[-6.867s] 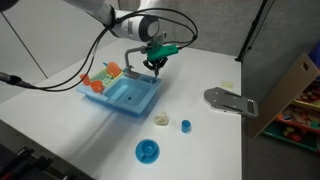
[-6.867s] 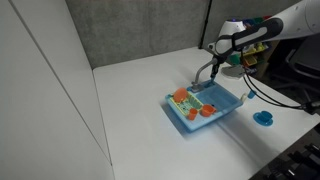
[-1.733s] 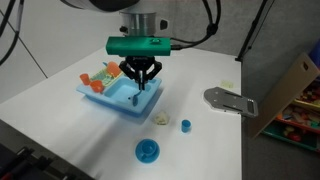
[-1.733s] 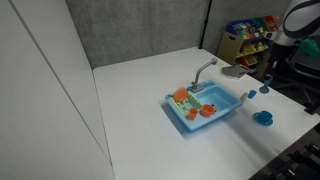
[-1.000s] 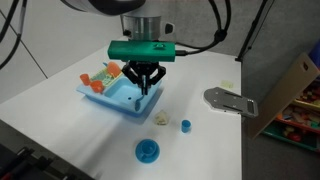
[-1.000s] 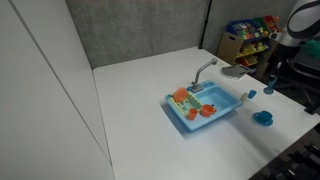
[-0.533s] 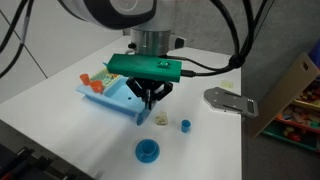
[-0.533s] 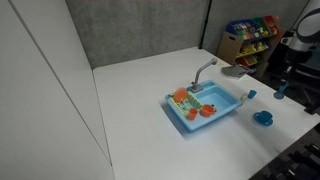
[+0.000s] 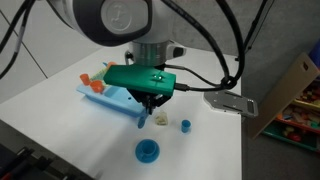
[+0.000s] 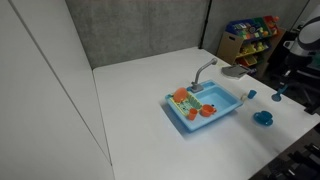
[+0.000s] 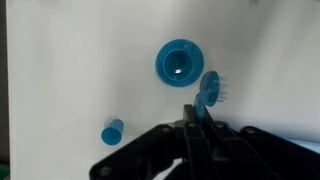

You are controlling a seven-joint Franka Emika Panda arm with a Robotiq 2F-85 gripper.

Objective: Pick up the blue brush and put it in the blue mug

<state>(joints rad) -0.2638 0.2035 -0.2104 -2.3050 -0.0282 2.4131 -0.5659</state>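
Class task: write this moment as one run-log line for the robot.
tool: shut on blue brush | brush: held above table | blue mug: on table, apart from brush | left: brush into mug

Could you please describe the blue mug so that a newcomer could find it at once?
Start at the light-blue toy sink on the white table. The blue mug stands on a blue saucer off the sink's corner, close to the table's edge. It is round and saturated blue, clearly bigger than the tiny blue cup near it.
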